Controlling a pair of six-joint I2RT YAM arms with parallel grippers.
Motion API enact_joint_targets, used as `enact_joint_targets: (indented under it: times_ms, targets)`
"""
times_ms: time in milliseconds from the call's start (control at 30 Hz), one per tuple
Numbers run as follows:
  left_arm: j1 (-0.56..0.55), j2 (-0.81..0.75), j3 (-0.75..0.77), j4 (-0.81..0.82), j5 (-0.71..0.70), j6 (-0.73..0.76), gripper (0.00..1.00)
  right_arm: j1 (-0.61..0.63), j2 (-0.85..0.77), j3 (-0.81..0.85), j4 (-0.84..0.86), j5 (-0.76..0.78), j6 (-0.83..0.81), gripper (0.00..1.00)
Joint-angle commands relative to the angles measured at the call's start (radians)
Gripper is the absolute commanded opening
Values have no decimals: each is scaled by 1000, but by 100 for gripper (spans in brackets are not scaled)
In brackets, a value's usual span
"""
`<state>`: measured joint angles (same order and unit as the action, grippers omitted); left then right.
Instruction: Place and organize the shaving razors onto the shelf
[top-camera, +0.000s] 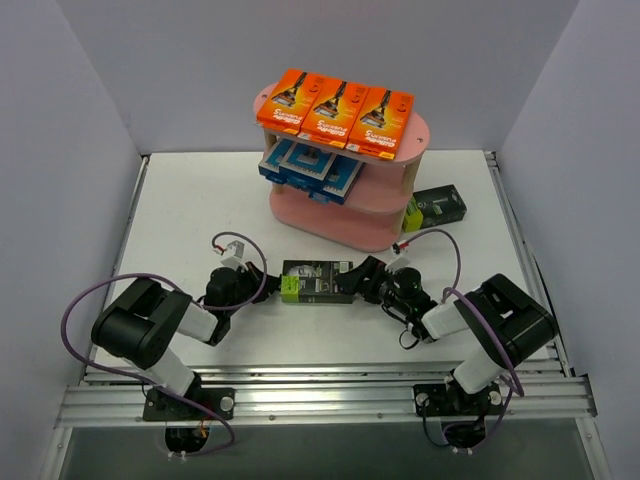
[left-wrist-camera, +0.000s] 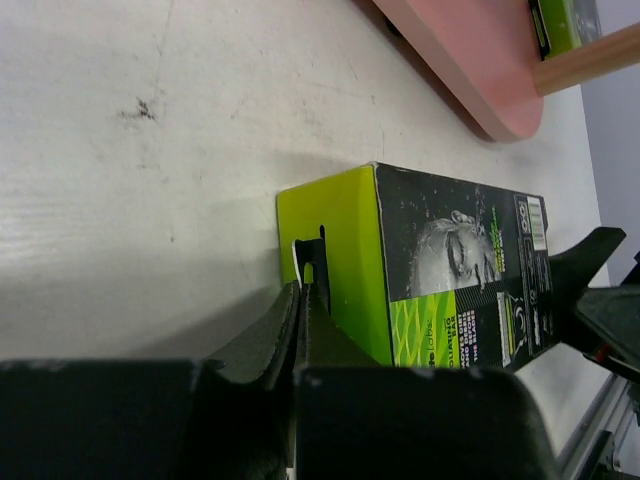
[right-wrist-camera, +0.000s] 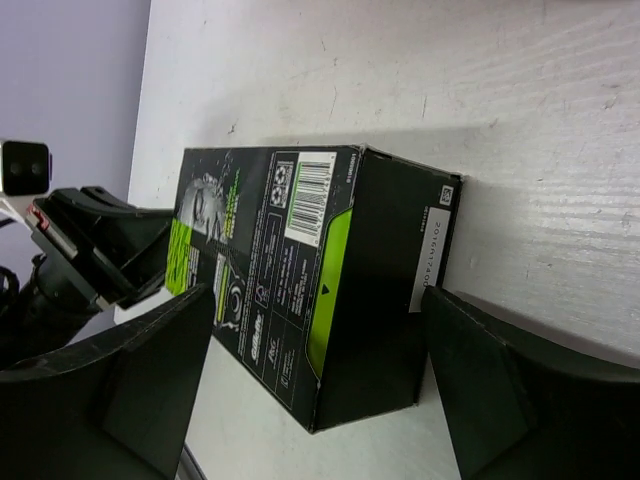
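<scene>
A black-and-lime razor pack (top-camera: 320, 282) lies on the table between my two grippers, in front of the pink shelf (top-camera: 350, 228). My left gripper (top-camera: 268, 283) is shut, its fingers pressed together on the thin hang tab at the pack's lime end (left-wrist-camera: 340, 250). My right gripper (top-camera: 358, 277) is open, a finger on each side of the pack's dark end (right-wrist-camera: 290, 250), not touching. Three orange packs (top-camera: 335, 108) lie in a row on the top tier. Blue-and-white packs (top-camera: 310, 168) lie on the middle tier.
A second black-and-lime pack (top-camera: 437, 207) lies by the shelf's right end, and its edge shows in the left wrist view (left-wrist-camera: 560, 20). The shelf's pink bottom board (left-wrist-camera: 450, 60) is just beyond the held pack. Grey walls enclose the table.
</scene>
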<state>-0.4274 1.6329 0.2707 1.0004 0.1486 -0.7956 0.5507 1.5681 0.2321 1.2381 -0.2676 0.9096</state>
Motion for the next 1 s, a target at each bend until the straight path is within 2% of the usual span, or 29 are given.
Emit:
enact_joint_targets:
  times_ms: [0,200,267,300,367,433,500,533,667,767,800,900,967]
  targets:
    - [-40,-50,-36,64,68,-53,2,6,13,18,122,4,28,79]
    - [-74,-74,-50,41,78,-39,3,9,20,15,146,-10,28,79]
    - [-77,-56,-48,46,83,-40,9,9,26,21,143,-19,23,79]
    - [-77,-50,-47,52,86,-47,17,11,26,22,143,-22,22,79]
    - [-77,-24,-45,87,95,-54,21,12,30,29,147,-36,17,77]
    - [-77,7,-34,107,101,-70,21,18,30,36,155,-54,14,70]
    - [-79,30,-21,115,112,-74,15,32,24,47,155,-70,6,65]
    - [-79,56,-15,136,114,-77,3,37,21,52,147,-73,3,63]
    - [-82,125,-5,211,126,-102,2,78,-28,82,72,-70,-35,52]
    - [-86,162,-4,263,128,-125,2,110,-83,111,-29,-42,-74,38]
    - [-91,166,-2,273,128,-128,2,117,-100,118,-57,-32,-84,29]
    - [-99,170,4,277,120,-128,2,130,-166,138,-159,10,-115,14]
    - [-103,160,4,265,117,-123,2,132,-209,151,-224,28,-136,9]
